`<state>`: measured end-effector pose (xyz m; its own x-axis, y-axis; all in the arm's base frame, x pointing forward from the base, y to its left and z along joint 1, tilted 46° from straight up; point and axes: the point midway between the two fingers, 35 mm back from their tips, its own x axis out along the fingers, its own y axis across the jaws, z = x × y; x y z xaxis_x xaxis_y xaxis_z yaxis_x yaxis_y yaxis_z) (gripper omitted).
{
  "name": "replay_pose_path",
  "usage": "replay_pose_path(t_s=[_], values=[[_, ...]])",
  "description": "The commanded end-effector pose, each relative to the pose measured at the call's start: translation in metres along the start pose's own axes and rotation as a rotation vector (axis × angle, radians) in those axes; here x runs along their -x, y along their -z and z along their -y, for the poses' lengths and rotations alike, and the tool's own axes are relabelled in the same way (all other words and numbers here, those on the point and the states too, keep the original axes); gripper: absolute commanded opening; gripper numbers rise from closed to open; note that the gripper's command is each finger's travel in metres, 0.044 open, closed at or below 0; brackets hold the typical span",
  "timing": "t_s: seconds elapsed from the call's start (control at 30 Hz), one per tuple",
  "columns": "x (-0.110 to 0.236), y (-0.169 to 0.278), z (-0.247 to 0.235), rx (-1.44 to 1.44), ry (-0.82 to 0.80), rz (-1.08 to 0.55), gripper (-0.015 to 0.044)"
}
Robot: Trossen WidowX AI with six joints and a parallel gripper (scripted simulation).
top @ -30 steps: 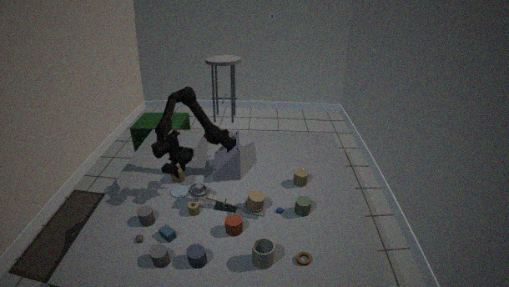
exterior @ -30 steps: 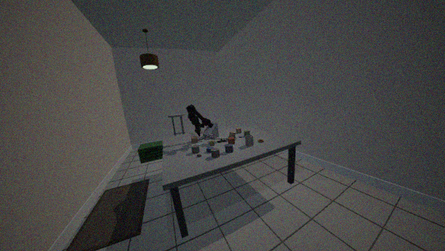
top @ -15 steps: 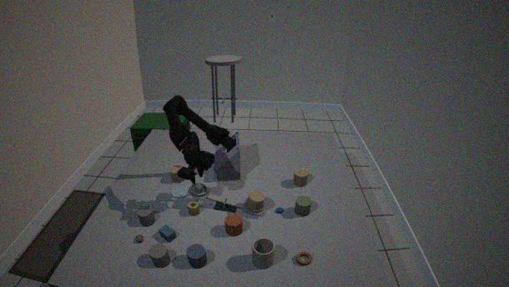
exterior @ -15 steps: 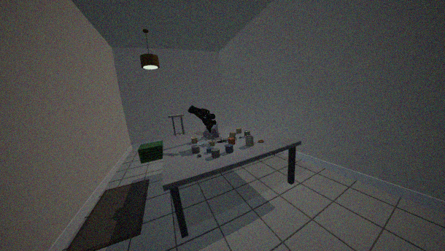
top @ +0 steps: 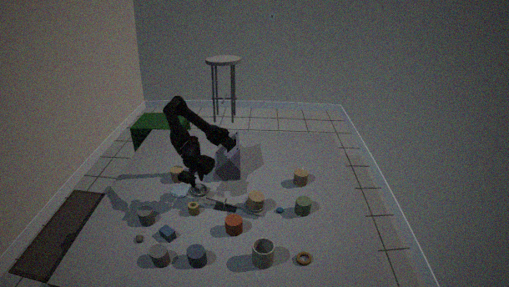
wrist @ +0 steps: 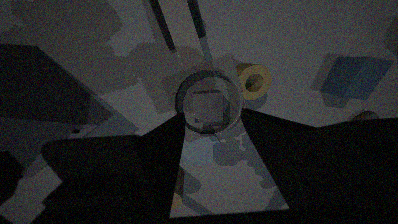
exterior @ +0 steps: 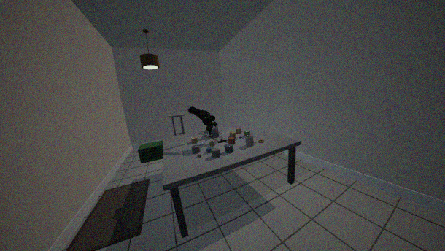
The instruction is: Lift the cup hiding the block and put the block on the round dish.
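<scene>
My gripper (top: 197, 183) (exterior: 210, 133) (wrist: 213, 115) is open and empty, low over the balance's left pan (top: 198, 194) (wrist: 178, 100). A greyish square block (wrist: 207, 106) lies uncovered in that pan, ahead of and between the fingertips in the wrist view. The tan cup (top: 255, 200) on the balance's right end stands upright. The matching tan cup (top: 176, 173) (exterior: 194, 140) stands on the table behind the dish, off the balance. The pale blue round dish (top: 179, 191) (wrist: 199, 151) is just left of the left pan, with no cup above it. Exact fingertip height is hard to tell.
A short yellow hollow cylinder (top: 193, 208) (wrist: 264, 80) stands close in front of the left pan. Nearer the front are a blue block (top: 168, 233) (wrist: 355, 77), an orange cylinder (top: 234, 225) and a grey cylinder (top: 147, 216). A purple-grey box (top: 229, 167) is behind the balance.
</scene>
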<state>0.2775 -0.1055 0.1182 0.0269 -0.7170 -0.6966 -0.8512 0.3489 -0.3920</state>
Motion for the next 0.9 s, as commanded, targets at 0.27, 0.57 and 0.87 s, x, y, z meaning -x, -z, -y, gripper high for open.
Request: replay_pose_path(t_s=[0.27,0.57,0.87], values=[[-0.021,0.0,-0.002,0.007,-0.006,-0.007,0.026],[-0.033,0.001,-0.002,0.007,-0.005,-0.009,0.026],[-0.033,0.001,-0.002,0.007,-0.005,-0.009,0.0141]])
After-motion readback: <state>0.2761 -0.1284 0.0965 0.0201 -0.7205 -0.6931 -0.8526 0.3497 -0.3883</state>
